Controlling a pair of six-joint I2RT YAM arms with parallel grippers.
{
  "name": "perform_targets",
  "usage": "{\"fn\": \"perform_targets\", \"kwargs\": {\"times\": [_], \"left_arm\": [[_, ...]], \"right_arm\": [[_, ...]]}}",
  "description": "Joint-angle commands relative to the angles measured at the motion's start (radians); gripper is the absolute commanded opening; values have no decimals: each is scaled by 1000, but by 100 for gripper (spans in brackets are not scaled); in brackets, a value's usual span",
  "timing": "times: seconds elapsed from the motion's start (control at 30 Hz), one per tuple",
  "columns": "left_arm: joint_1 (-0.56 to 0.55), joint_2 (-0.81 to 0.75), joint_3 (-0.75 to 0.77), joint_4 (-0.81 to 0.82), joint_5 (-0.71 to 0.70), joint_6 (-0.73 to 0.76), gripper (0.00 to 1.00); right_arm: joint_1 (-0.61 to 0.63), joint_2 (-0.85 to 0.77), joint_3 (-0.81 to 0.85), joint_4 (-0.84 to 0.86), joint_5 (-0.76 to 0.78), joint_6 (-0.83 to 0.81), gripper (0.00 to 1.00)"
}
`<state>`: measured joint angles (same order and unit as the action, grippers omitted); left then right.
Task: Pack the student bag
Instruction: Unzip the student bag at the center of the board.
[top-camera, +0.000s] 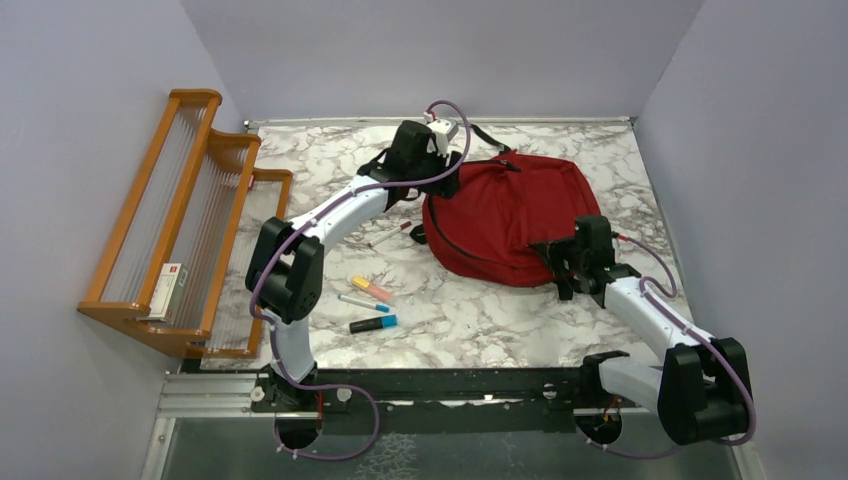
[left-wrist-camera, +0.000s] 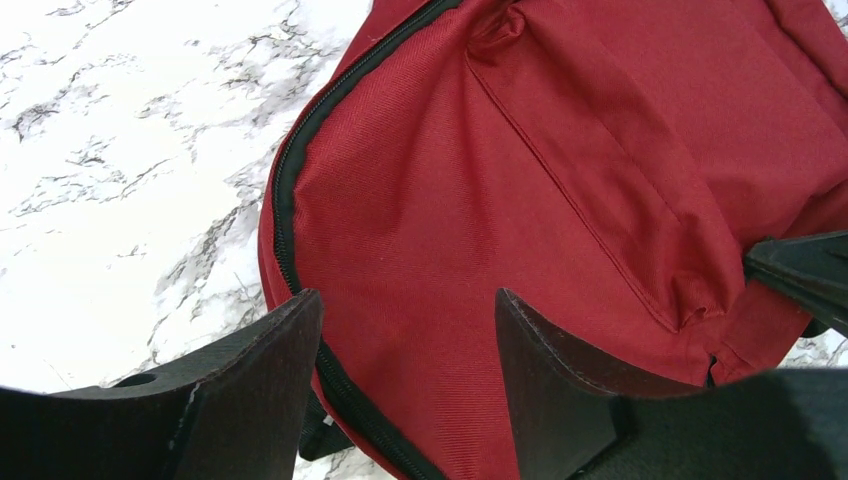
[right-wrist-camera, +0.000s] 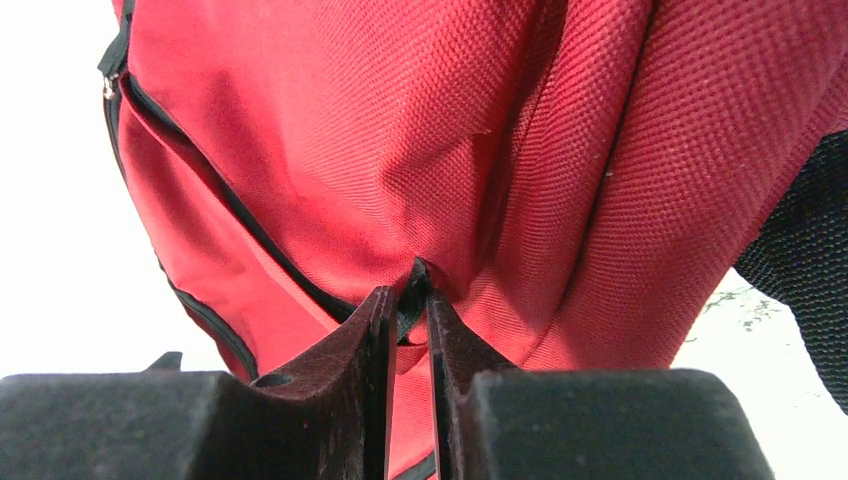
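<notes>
The right hand (right-wrist-camera: 410, 300) is pinched almost closed on a black zip tab of the student bag (top-camera: 505, 215) at its near right edge. The red bag lies on the table (top-camera: 480, 320), right of centre toward the back. The left hand (left-wrist-camera: 405, 320), fingers spread wide, hangs over its left zip side holding nothing

left arm (top-camera: 338, 212) stretched far forward, jaws spread wide; right arm (top-camera: 640, 305) bent low, jaws pinched together
</notes>
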<state>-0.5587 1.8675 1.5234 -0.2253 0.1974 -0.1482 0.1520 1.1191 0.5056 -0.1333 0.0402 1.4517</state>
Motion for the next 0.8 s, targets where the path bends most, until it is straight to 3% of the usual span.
{"fn": "perform_targets", "kwargs": {"times": [0.0,0.2,0.57,0.77], "left_arm": [[-9,9,-3,27,16,17,65],[-10,9,-5,27,13,19,65],[-20,8,-8,32,31,24,65],[-51,-49,-48,103,158,41,67]], "right_arm": [[1,4,6,29,47,-19,19],[2,-36,17,5,86,-58,1],[1,-71,79,16,129,-188,1],[1,7,111,97,79,-277,0]]}}
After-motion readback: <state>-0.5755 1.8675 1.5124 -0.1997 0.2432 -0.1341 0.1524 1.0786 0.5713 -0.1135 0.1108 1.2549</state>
